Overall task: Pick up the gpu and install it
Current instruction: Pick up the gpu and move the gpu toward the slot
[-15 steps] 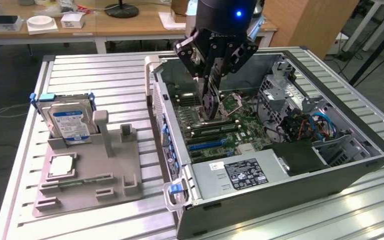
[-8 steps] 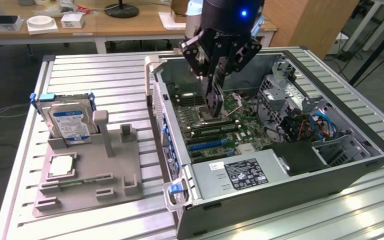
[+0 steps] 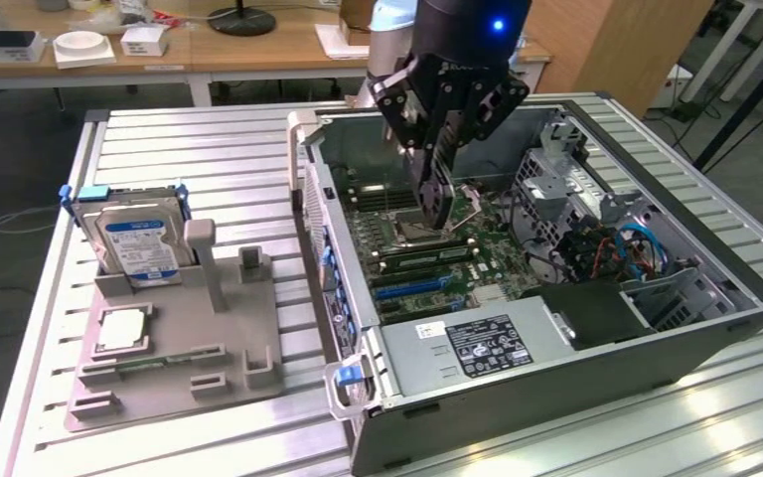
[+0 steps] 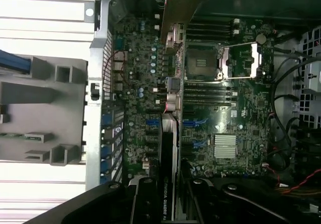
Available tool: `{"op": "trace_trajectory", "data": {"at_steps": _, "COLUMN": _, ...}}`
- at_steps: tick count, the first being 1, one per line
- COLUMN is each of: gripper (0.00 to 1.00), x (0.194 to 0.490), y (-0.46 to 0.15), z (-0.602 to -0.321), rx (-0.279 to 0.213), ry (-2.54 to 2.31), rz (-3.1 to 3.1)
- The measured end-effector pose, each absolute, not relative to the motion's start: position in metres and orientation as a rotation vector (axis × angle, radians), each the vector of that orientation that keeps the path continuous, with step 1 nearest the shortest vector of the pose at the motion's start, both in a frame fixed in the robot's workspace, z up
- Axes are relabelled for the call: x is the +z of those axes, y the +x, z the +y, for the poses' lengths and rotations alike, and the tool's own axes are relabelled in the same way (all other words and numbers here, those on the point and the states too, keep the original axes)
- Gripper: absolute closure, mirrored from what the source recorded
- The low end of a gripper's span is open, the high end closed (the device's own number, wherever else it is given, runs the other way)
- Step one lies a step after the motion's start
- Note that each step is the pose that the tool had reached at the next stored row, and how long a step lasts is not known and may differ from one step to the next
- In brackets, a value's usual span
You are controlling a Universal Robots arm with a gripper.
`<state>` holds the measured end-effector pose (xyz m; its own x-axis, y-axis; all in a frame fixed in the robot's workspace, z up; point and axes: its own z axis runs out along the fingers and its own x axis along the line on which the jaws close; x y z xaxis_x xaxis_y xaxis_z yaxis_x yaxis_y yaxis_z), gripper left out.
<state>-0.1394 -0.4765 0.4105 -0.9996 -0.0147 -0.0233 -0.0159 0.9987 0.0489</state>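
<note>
Item: gpu (image 4: 168,148), black, edge lettered "NVIDIA QUADRO", legible in the wrist view. It is held edge-on above the motherboard (image 4: 225,113) inside the open computer case (image 3: 699,328), with its long axis directed away from the gripper (image 4: 168,206) and its pale end farthest. The jaws are clamped on its two faces. The exterior view adds a hard drive (image 3: 136,243) outside the case; its blue-white label is unreadable.

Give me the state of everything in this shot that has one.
hand, shut on the gpu
gpu, held on edge over the motherboard, not in a slot
computer case, lying on its side, side open
hard drive, standing upright in the grey holder
</note>
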Motion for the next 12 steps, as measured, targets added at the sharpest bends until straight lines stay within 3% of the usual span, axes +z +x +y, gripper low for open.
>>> {"op": "trace_trajectory", "data": {"at_steps": 12, "gripper": 0.74, "x": 0.409, "y": -0.116, "z": -0.472, "rx": 0.077, "ry": -0.032, "rz": 3.118}}
